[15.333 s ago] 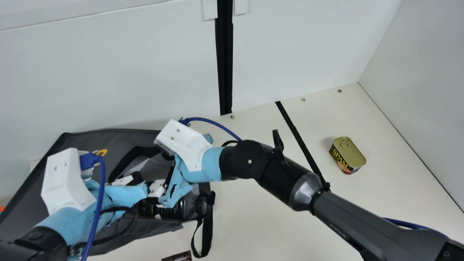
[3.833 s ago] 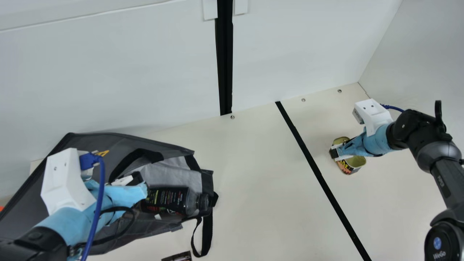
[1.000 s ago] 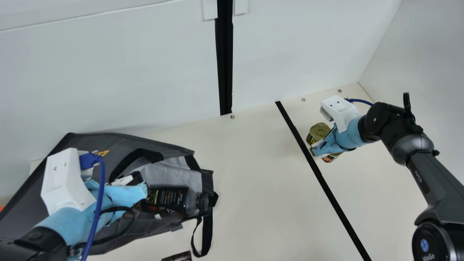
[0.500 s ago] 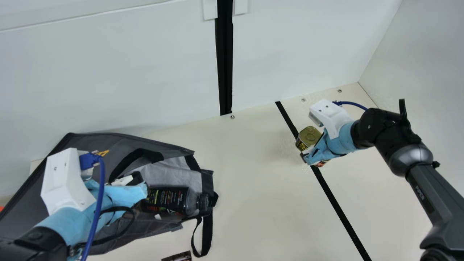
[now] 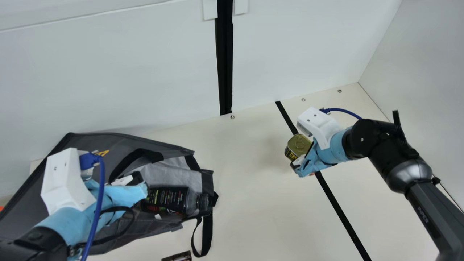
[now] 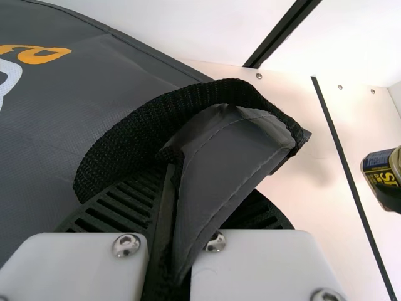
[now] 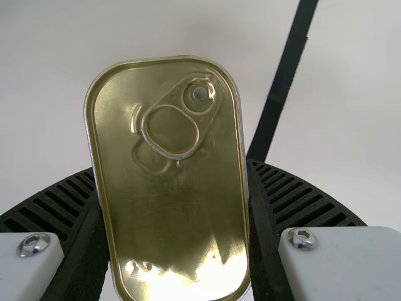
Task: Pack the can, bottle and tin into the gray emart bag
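Note:
In the main view my right gripper [image 5: 300, 164] is shut on the tin [image 5: 298, 144], over the black strip right of centre. In the right wrist view the tin's gold lid [image 7: 169, 188] is clamped between both fingers of my right gripper [image 7: 178, 232]. My left gripper [image 5: 139, 183] is at the mouth of the gray bag [image 5: 119, 141]. The left wrist view shows my left gripper [image 6: 172, 219] shut on the bag's edge [image 6: 216, 163], beside a black handle [image 6: 125, 144]. The dark bottle [image 5: 170, 200] lies on its side in the bag's opening, cap toward the right.
A small dark printed item [image 5: 178, 256] lies at the main view's bottom edge. A loose bag strap [image 5: 207, 235] hangs onto the table [image 5: 253, 203]. White walls stand behind and at the right.
My right gripper has left the bag, taken hold of the tin at the right and carried it leftward, over the black strip. My left arm and the bottle stay put.

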Available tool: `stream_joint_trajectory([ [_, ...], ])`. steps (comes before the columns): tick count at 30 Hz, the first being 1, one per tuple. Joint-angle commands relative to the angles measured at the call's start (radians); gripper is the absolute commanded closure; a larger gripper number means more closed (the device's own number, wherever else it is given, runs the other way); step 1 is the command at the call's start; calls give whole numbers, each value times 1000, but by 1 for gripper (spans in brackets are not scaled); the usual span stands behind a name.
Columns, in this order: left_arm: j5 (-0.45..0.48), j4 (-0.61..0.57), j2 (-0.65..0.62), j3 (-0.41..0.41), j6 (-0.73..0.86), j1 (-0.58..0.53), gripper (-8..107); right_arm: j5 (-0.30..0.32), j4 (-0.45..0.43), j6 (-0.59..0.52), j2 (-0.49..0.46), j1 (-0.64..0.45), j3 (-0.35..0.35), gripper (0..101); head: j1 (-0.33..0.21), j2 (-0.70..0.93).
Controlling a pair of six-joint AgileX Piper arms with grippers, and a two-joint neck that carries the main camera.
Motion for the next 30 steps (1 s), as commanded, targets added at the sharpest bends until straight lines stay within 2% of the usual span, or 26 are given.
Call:
stream_joint_trajectory([
  [1,0,0,0,0,0,0,89,0,1,4,-9,10,8,101,-23,-1],
  [30,0,0,0,0,0,0,89,43,-19,80,-222,224,151,101,-23,-1],
])
